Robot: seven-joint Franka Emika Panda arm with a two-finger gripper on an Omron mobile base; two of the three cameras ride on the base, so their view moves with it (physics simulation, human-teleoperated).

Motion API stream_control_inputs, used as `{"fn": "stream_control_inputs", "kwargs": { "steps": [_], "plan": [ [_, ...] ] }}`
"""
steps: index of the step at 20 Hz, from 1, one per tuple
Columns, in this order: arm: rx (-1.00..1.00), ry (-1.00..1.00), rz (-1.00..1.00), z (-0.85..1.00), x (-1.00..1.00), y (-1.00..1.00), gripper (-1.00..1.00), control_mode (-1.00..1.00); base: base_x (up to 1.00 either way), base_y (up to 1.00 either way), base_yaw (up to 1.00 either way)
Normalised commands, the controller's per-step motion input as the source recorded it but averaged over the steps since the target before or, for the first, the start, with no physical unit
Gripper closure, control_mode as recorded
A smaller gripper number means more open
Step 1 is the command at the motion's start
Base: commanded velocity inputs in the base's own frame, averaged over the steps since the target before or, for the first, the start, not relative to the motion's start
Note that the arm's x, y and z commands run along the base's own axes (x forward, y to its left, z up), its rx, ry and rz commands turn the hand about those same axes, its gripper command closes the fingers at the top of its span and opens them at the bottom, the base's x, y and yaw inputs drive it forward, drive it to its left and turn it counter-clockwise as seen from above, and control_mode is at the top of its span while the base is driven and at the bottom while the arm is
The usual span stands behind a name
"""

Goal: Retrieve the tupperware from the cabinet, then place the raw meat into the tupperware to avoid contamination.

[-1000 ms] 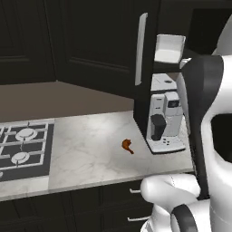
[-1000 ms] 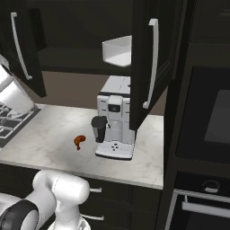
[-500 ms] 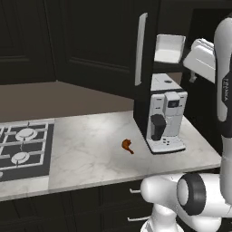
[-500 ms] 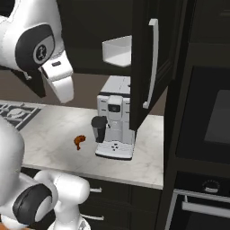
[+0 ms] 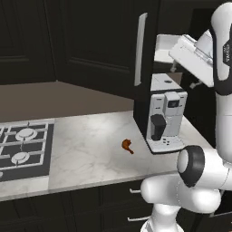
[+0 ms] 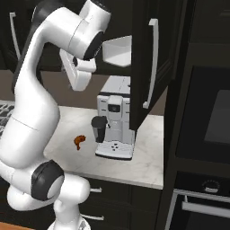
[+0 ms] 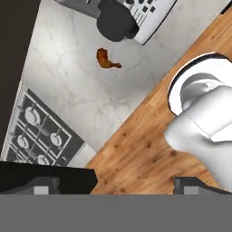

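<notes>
Arm raised toward the open cabinet, tupperware not yet taken.

The tupperware (image 6: 117, 50) sits on the shelf of the cabinet (image 6: 148, 58), whose door stands open, directly above the coffee machine (image 6: 113, 119); in the left base view the white container (image 5: 166, 47) shows just behind the lifted forearm. The raw meat (image 5: 127, 145) lies bare on the marble counter (image 5: 86, 149), just left of the machine's drip tray and well right of the gas hob (image 5: 22, 147), so it probably waits there until a container arrives. The hand (image 7: 115, 186) is spread to its full width and holds nothing; its camera looks down on the meat (image 7: 105, 58), counter and wooden floor (image 7: 145, 145), suggesting the wrist is not yet turned toward the shelf.
</notes>
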Motion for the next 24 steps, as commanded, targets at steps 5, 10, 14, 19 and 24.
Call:
{"fn": "stream_control_inputs", "kwargs": {
  "steps": [5,10,14,19,24],
  "plan": [
    [0.32,0.25,0.00,-0.15,0.72,0.28,-1.00,-1.00,0.00,0.00,0.00],
    [0.38,0.33,0.03,-0.05,0.53,0.39,-1.00,-1.00,0.00,0.00,0.00],
    [0.39,0.31,0.08,-0.03,0.32,0.46,-1.00,-1.00,0.00,0.00,0.00],
    [0.25,0.32,0.22,-0.02,0.22,0.53,-1.00,-1.00,0.00,0.00,0.00],
    [0.15,0.26,0.25,-0.05,0.05,0.60,-1.00,-1.00,0.00,0.00,0.00]
  ]
}}
